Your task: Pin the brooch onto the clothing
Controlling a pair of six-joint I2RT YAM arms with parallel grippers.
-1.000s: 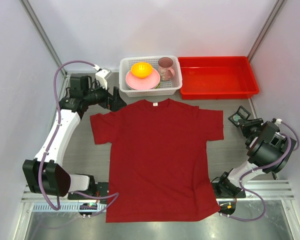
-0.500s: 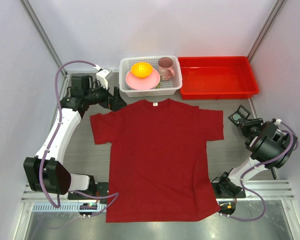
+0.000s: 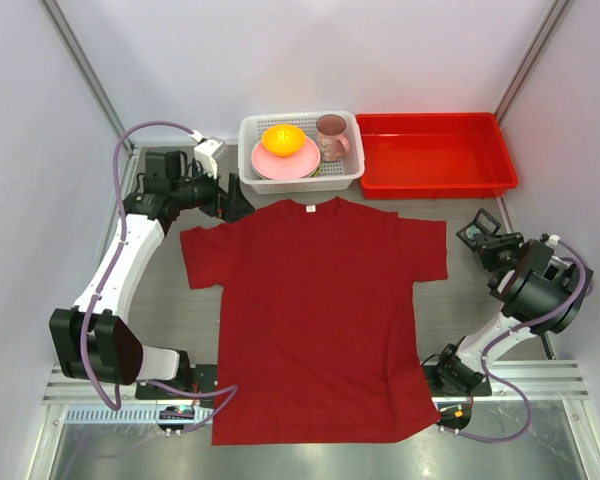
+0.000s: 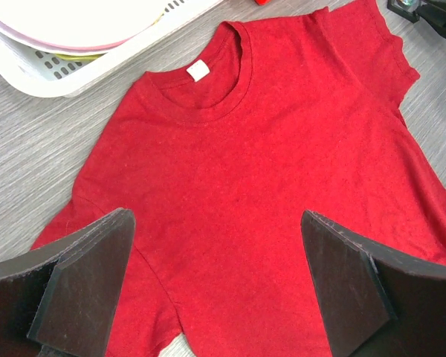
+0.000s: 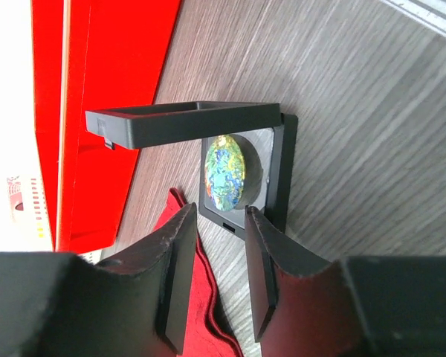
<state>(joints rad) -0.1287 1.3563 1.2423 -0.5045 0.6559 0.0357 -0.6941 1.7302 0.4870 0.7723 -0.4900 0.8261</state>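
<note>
The dark red T-shirt (image 3: 320, 300) lies flat on the table, collar toward the back, with a white label (image 3: 308, 209) inside the neck. The brooch (image 5: 224, 172) is a small round disc with blue-green and yellow colouring. It sits inside an open black case (image 3: 477, 232) on the table, right of the shirt's right sleeve. My right gripper (image 5: 219, 213) is just short of the case, jaws a little apart and empty; it also shows in the top view (image 3: 494, 250). My left gripper (image 4: 217, 230) hovers wide open over the shirt (image 4: 267, 171) near the left shoulder.
A white basket (image 3: 248, 150) with a pink plate, an orange bowl and a pink cup stands behind the collar. A red plastic tray (image 3: 435, 152) stands at the back right, close behind the case; it also shows in the right wrist view (image 5: 104, 74). The shirt's sleeve edge (image 5: 208, 297) lies beside my right fingers.
My right gripper has edged slightly toward the black case. My left gripper has stayed still near the collar. The shirt and case have not moved.
</note>
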